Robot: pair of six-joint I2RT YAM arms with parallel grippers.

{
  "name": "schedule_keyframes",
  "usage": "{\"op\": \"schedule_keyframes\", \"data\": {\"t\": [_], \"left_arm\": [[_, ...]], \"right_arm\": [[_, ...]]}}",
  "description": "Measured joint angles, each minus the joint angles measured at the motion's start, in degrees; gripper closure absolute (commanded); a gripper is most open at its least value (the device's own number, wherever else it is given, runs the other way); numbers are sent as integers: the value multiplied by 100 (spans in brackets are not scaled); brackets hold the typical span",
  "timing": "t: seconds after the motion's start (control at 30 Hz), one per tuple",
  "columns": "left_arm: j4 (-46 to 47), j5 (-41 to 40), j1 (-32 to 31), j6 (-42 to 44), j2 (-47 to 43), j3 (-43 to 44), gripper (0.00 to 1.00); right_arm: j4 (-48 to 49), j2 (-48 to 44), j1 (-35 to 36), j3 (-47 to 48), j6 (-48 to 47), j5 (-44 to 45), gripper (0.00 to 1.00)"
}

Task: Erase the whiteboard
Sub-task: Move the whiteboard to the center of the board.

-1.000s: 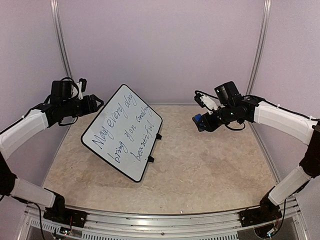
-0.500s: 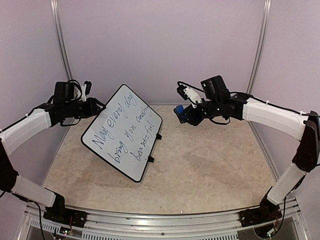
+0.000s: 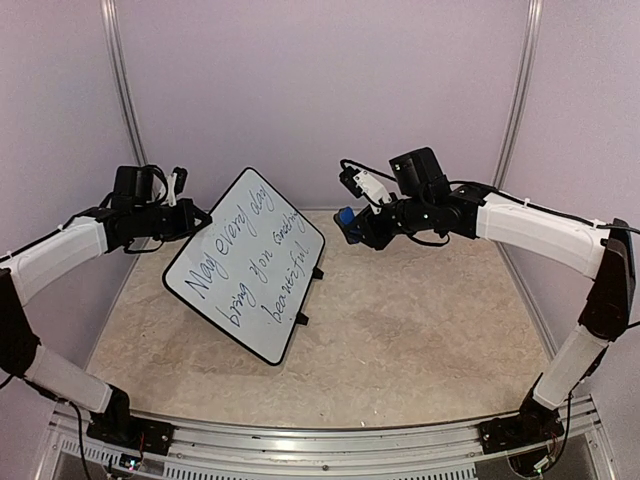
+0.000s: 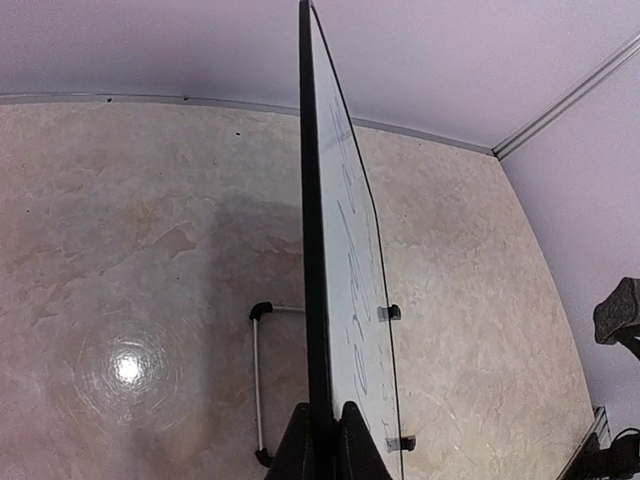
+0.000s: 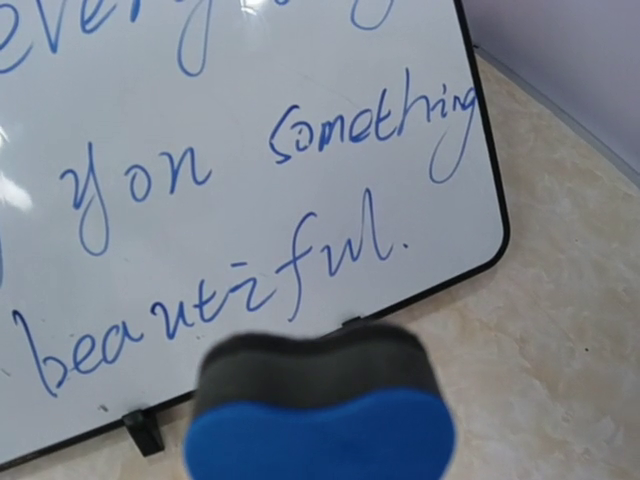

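The whiteboard [image 3: 245,265] stands tilted on the table's left half, with blue handwriting across its face. My left gripper [image 3: 203,216] is shut on its upper left rim. In the left wrist view the board [image 4: 352,250] is edge-on, and both fingertips [image 4: 296,442] pinch its black rim. My right gripper [image 3: 355,226] hangs in the air to the right of the board's top corner, shut on a blue and grey eraser [image 3: 346,220]. The right wrist view has the eraser [image 5: 320,410] in front of the board's [image 5: 250,150] lower lines, apart from it; my fingers are hidden.
Two black clip feet [image 3: 317,272] sit on the board's lower right rim. A wire stand [image 4: 258,380] props it from behind. The purple back wall and two metal posts [image 3: 518,100] close off the far side. A metal rail [image 3: 330,445] runs along the near edge.
My left gripper has closed on the whiteboard's rim. My right arm has swung left toward the board, carrying the eraser.
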Motion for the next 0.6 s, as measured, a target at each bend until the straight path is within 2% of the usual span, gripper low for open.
{"op": "schedule_keyframes", "data": {"t": [0.33,0.6], "left_arm": [[142,129,-28,-229,129,50,100],[181,210,-448,-282,616,490,100]], "right_arm": [[-9,0,28,0,-42,44,73],[-70,-33,63,-33,-111,129,73]]}}
